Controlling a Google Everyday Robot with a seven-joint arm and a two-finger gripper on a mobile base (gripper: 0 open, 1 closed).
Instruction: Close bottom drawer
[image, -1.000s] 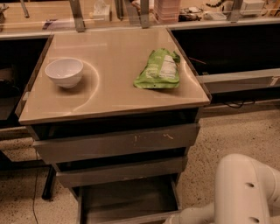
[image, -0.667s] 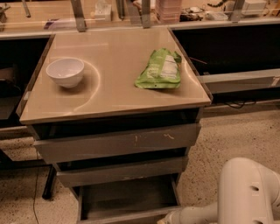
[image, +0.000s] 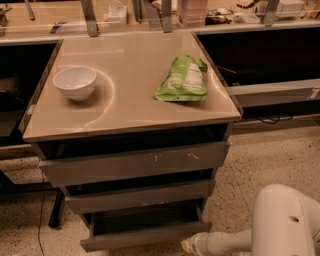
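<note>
The bottom drawer (image: 145, 239) is the slimmest of three grey drawers under the beige table top. It stands part way out, with its plain front low in the view and a strip of dark tray floor showing behind it. My gripper (image: 190, 246) is at the end of the white arm (image: 280, 225), low at the right. It is right at the right end of the bottom drawer's front. The mid-sized drawer (image: 137, 196) and the widest drawer with white scratch marks (image: 135, 162) sit above it, each slightly out.
A white bowl (image: 75, 82) and a green snack bag (image: 184, 80) lie on the table top (image: 130, 110). Dark shelving and a grey rail (image: 272, 92) stand to the right, and speckled floor (image: 260, 155) lies between them and my arm.
The bottom drawer has slid inward; less of its tray floor shows. My gripper has moved inward with the drawer front.
</note>
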